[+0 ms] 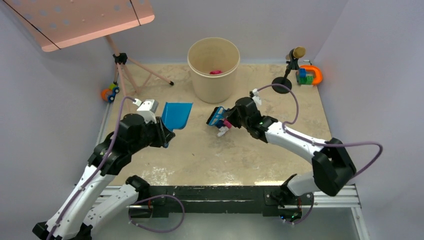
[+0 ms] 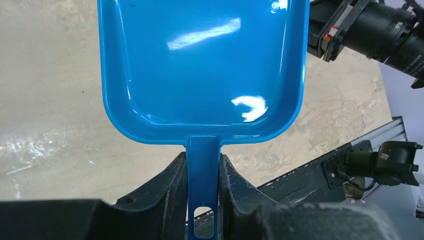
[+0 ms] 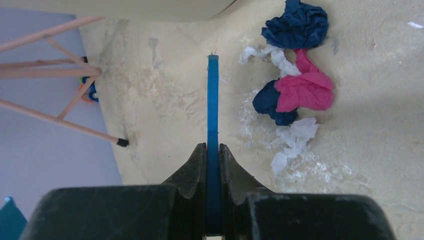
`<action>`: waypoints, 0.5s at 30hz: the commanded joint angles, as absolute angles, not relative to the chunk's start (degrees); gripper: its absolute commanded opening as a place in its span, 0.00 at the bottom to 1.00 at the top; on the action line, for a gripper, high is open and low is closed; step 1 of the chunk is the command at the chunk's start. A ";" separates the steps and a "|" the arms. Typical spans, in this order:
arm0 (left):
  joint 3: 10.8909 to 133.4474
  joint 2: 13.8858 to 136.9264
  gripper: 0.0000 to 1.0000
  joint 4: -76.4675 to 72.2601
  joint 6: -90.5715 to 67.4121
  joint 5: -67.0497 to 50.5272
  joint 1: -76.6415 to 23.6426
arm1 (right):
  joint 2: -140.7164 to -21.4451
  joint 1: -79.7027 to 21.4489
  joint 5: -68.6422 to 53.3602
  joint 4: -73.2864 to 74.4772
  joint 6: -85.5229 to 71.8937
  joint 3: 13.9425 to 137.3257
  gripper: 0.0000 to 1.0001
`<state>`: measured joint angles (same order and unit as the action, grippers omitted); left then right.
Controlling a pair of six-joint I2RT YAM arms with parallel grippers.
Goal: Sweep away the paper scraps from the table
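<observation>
My left gripper [image 1: 163, 133] is shut on the handle of a blue dustpan [image 1: 176, 115], held over the table [image 1: 200, 155] at centre left. In the left wrist view the pan [image 2: 200, 65] is empty and the gripper [image 2: 202, 161] clamps its handle. My right gripper [image 1: 231, 119] is shut on a small blue hand brush [image 1: 216, 116], seen edge-on in the right wrist view [image 3: 213, 100] with the gripper [image 3: 213, 148] around it. Paper scraps lie right of the brush: pink [image 3: 305, 90], dark blue [image 3: 296, 25], white [image 3: 295, 137]. They show below the brush from above [image 1: 223, 131].
A cream bucket [image 1: 213, 70] stands at the back centre with a pink scrap [image 1: 215, 72] inside. A pink tripod [image 1: 122, 65] and a toy car [image 1: 110, 92] are at back left. A black stand [image 1: 287, 75] and colourful toys [image 1: 309, 75] are at back right. A black rail [image 1: 210, 195] runs along the near edge.
</observation>
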<state>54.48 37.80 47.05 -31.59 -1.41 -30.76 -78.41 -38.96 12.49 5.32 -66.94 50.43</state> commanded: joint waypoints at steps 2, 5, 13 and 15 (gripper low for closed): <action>51.27 40.96 0.00 39.86 -33.77 -3.23 -30.67 | -85.07 -38.15 14.14 -3.25 -73.99 55.10 0.00; 49.52 40.97 0.00 38.19 -33.27 -3.60 -30.68 | -89.51 -37.78 14.28 -2.67 -73.95 57.81 0.00; 46.68 41.56 0.00 36.90 -34.07 -4.64 -30.84 | -92.06 -36.63 14.74 7.66 -82.66 56.94 0.00; 45.48 41.61 0.00 36.57 -34.79 -4.96 -31.20 | -89.45 -36.65 14.91 7.61 -83.66 53.79 0.00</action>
<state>47.20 41.67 40.03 -32.67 -3.51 -30.79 -93.58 -36.93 12.53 4.23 -77.54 57.21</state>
